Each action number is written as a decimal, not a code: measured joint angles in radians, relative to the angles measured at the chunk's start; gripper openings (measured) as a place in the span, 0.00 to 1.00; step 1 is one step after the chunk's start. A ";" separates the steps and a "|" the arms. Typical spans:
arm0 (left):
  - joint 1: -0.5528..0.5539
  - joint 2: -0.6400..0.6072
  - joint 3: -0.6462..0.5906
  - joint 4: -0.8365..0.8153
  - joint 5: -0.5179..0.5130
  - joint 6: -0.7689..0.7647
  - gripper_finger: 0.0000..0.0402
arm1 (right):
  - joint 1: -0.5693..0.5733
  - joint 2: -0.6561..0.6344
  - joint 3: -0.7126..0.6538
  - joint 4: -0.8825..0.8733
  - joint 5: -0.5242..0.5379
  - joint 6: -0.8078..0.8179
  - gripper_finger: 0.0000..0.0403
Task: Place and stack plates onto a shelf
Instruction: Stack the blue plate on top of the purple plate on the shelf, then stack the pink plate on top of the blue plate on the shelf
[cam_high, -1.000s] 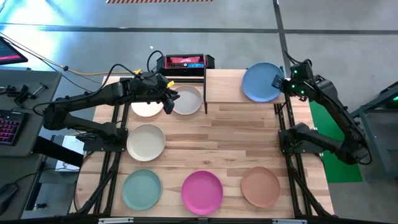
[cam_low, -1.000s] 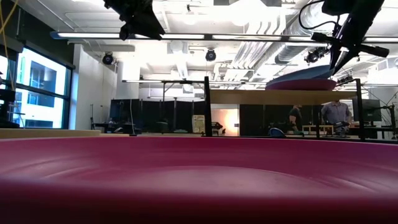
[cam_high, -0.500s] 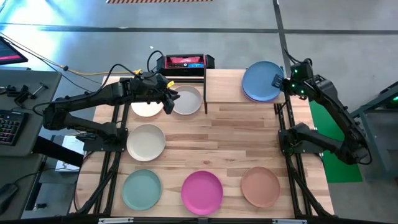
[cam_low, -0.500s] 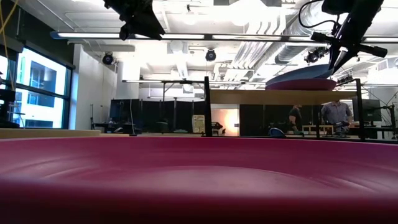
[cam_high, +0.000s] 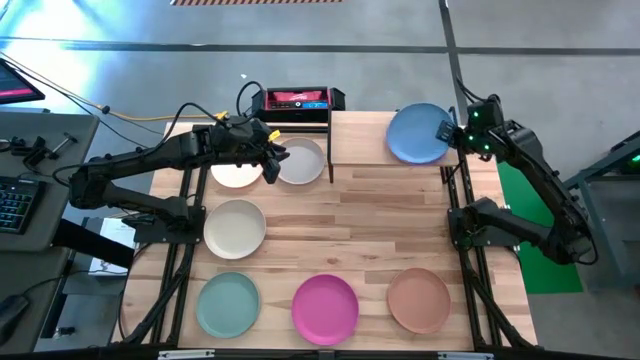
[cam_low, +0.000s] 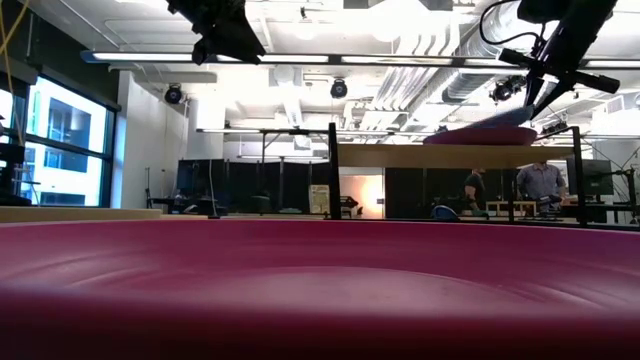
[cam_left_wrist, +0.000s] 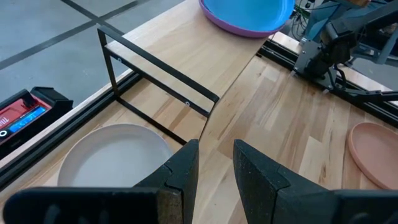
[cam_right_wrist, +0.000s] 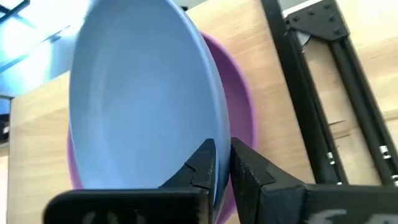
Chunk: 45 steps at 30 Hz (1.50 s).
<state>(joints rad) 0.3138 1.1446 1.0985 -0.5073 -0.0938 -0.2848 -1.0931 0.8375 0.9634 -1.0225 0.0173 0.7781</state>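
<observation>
The plates, round, shallow and matte, lie before us from the grey-white plate (cam_high: 301, 161) under the left gripper (cam_high: 272, 158) with jaws spread, to the blue plate (cam_high: 417, 133) tilted over the purple plate (cam_right_wrist: 244, 118) on the light-wood shelf (cam_high: 360, 140), its rim between the right gripper's (cam_high: 446, 131) barely parted jaws.

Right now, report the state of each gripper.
Left gripper: open, holding nothing, beside the grey-white plate.
Right gripper: fingers astride the blue plate rim; grip cannot be told.
</observation>
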 joint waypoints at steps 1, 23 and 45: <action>0.000 0.000 0.000 0.000 0.000 0.000 0.22 | 0.000 0.000 0.000 0.000 0.016 0.004 0.08; 0.000 0.000 0.000 0.000 0.000 0.000 0.22 | 0.000 0.000 0.000 -0.034 0.032 0.074 0.16; -0.079 0.000 -0.036 -0.372 0.096 -0.046 0.22 | 0.168 -0.026 0.000 0.022 -0.473 0.081 0.16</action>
<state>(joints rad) 0.2349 1.1450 1.0625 -0.8791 0.0021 -0.3311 -0.9250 0.8119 0.9638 -1.0004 -0.4552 0.8595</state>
